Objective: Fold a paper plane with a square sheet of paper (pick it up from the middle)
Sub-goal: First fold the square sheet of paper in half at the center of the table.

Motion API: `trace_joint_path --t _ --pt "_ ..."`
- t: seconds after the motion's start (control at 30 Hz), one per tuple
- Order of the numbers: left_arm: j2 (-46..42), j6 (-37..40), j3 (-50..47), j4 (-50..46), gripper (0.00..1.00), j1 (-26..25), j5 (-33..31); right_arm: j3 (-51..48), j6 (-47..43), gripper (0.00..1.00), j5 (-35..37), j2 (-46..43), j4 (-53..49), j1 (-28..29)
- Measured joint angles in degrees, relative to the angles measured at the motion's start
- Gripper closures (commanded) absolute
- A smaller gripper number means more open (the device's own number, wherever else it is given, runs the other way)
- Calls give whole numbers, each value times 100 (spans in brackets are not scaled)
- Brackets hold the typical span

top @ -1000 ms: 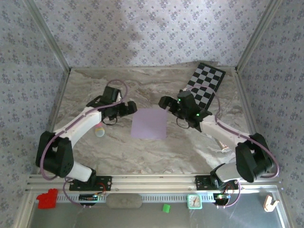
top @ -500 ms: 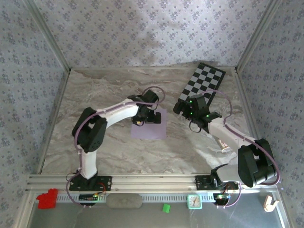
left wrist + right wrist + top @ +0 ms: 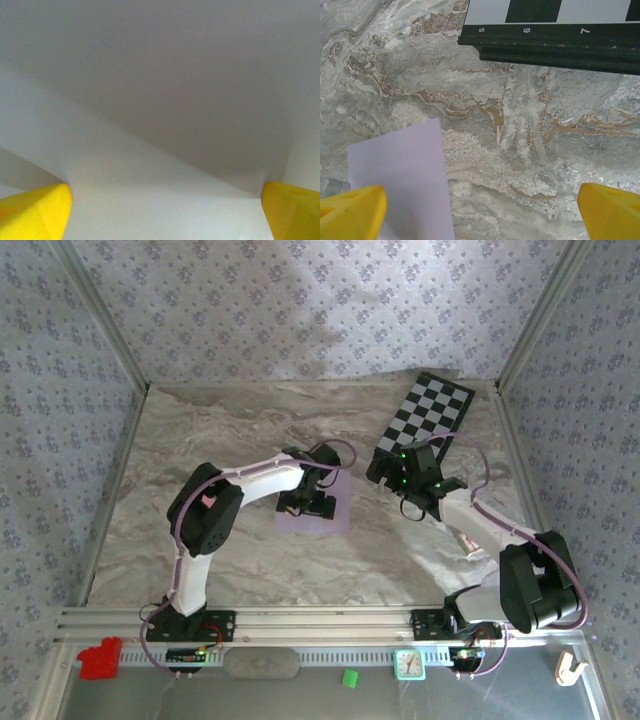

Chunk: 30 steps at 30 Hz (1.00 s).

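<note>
Lilac square sheet of paper (image 3: 340, 519) is partly hidden by left pincer (image 3: 313, 506).

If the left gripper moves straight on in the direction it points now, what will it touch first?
Most likely the square sheet of paper. The left gripper points down at it with jaws open, and the sheet lies directly ahead of its yellow fingertips. How much gap remains I cannot judge.
</note>
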Motion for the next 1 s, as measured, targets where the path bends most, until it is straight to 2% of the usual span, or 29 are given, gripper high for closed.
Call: trace_joint_path --t 0.23,0.6,1.0 --pt "-348 2 -481 -197 4 2 122 -15 4 0 -2 17 22 0" --pt "-74 -199 411 -315 3 2 -101 -33 9 0 -20 52 59 0" --pt "280 -450 446 -350 6 13 -94 -42 7 0 -61 76 66 -48"
